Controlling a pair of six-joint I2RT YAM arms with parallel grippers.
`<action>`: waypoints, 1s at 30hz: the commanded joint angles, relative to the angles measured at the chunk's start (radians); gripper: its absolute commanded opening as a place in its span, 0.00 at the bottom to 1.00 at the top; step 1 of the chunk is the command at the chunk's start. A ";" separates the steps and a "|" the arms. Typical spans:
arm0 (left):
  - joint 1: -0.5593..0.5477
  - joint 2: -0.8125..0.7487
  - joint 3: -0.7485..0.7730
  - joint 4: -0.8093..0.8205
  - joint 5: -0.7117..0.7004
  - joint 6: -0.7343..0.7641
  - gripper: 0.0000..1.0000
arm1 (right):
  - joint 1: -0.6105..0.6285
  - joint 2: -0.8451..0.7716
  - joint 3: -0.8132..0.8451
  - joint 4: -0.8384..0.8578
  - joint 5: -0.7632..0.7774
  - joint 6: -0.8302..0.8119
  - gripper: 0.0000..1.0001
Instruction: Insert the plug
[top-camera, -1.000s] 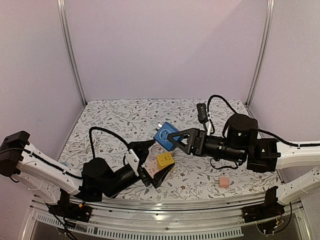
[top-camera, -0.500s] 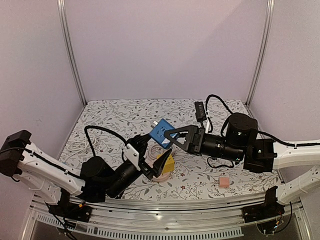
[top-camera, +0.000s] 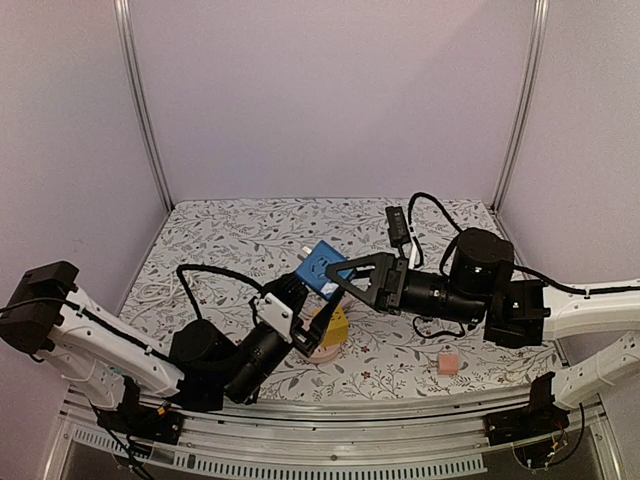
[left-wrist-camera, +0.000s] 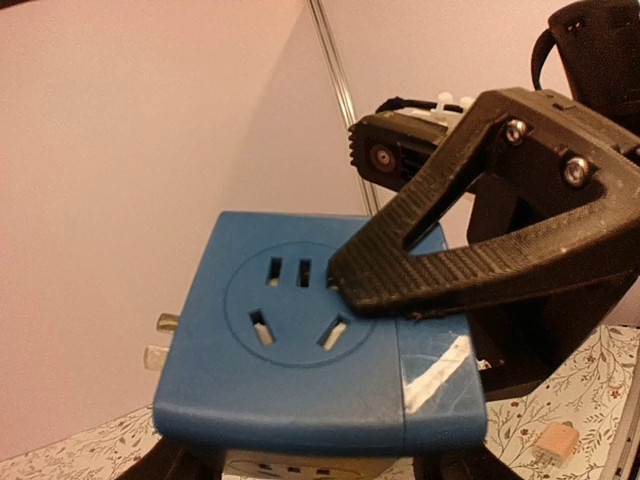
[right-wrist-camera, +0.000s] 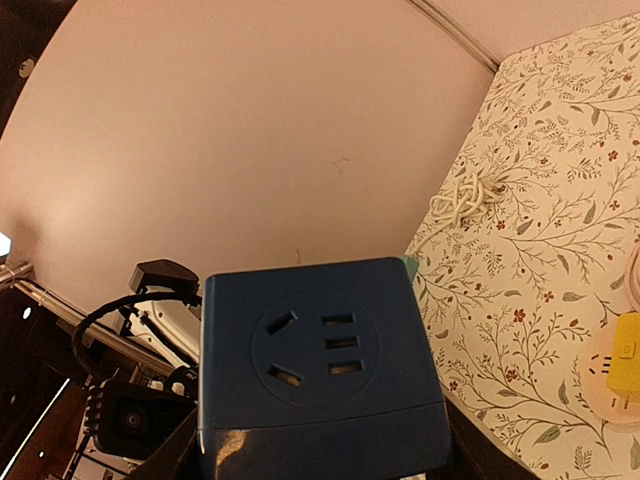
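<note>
The blue plug cube hangs above the desk, clamped in my right fingers, its prongs on the far-left side. Just below it sits the yellow socket block, with my left fingers on either side of the blue cube. I cannot tell whether they grip it. I judge I'm handing it over to my left gripper; next the right fingers must let go.

From above, the left gripper is covering part of the yellow cube, just below the blue socket cube. In the left wrist view its fingers are running off the bottom edge under the blue socket cube, so their grip is not showing. A pale slotted surface beneath is being cropped too. The right gripper is masking the blue socket cube's right side.
</note>
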 joint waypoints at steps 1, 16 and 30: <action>-0.025 0.013 0.006 0.059 -0.037 0.041 0.45 | -0.003 -0.004 -0.013 0.051 0.013 0.004 0.00; -0.050 -0.187 0.001 -0.386 0.034 -0.142 0.14 | -0.004 -0.062 0.044 -0.172 0.067 -0.160 0.99; 0.153 -0.470 0.076 -1.070 0.438 -0.605 0.17 | -0.005 -0.229 -0.122 -0.152 0.306 -0.673 0.99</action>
